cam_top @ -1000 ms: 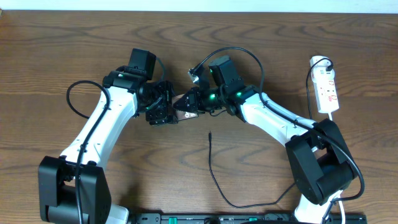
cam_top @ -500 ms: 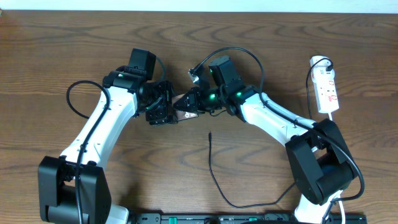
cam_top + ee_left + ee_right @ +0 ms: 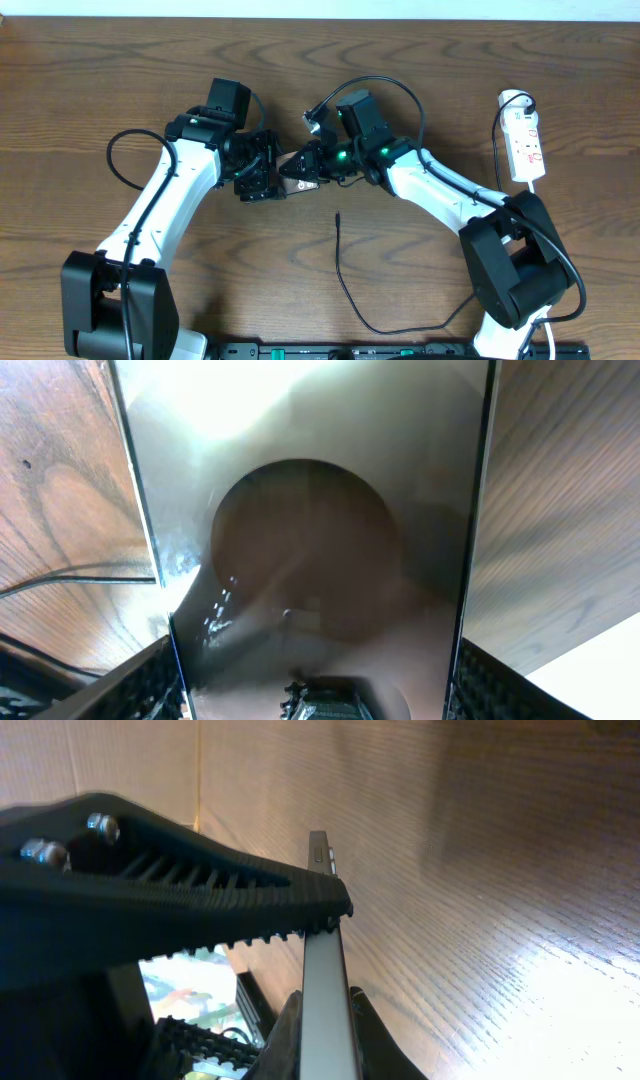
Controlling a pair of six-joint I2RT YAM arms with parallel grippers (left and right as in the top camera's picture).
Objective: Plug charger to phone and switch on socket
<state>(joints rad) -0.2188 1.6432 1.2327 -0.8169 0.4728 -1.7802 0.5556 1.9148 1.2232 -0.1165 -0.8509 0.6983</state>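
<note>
The flat light silver phone (image 3: 293, 168) is at mid-desk between both arms. The right pincer (image 3: 325, 955) is clamped on its edge. The left pincer (image 3: 316, 682) straddles it wide; I cannot tell if it grips. The thin black charger cable (image 3: 340, 262) lies nearer on the wooden desk (image 3: 80, 90).

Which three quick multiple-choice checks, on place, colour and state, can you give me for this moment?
1. The charger tip lies: A plugged in; B loose on the table; C in a gripper.
2. The socket is: A black; B blue; C white with red markings.
3. The right gripper is: A shut on the phone; B open; C shut on the charger.
B: overhead shows it alone on the wood. C: seen overhead. A: its fingers pinch the phone's thin edge.
</note>
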